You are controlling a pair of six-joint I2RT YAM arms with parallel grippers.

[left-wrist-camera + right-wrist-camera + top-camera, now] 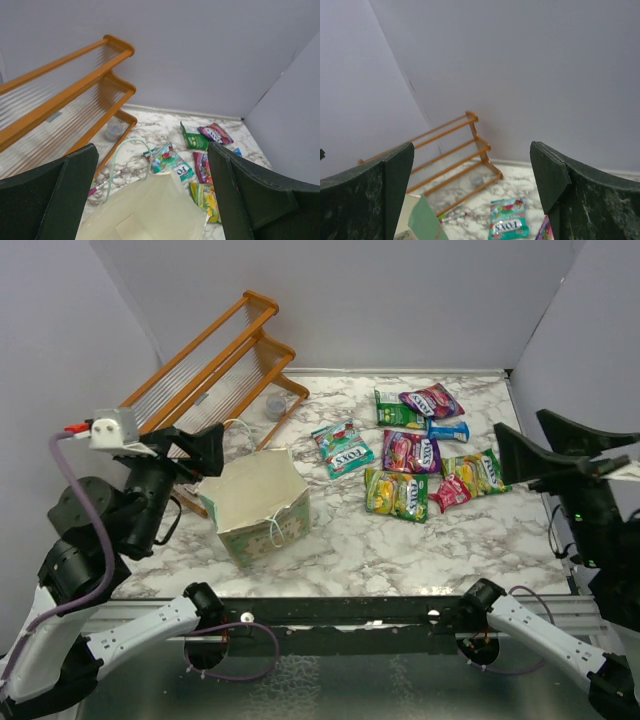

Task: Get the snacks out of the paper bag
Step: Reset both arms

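The pale-green paper bag [262, 505] stands upright and open at the table's left middle. Its cream inside [145, 210] shows nothing in the left wrist view, and its string handle [129, 144] arches up. Several snacks lie on the marble to its right: a teal packet [342, 447] [507, 222], a green one [398, 410], a purple one [431, 400], a blue one [447, 430], a purple-pink one [411, 451], a yellow-green one [397, 493] and a red one [450, 492]. My left gripper [200, 445] [152, 150] hovers open above the bag's left rim. My right gripper [520, 440] [472, 147] hangs open, raised right of the packets.
An orange wooden rack [215, 365] leans at the back left, with a small clear cup [275, 405] by its foot. Thin pens [102, 185] lie between rack and bag. Grey walls close in the left, back and right sides.
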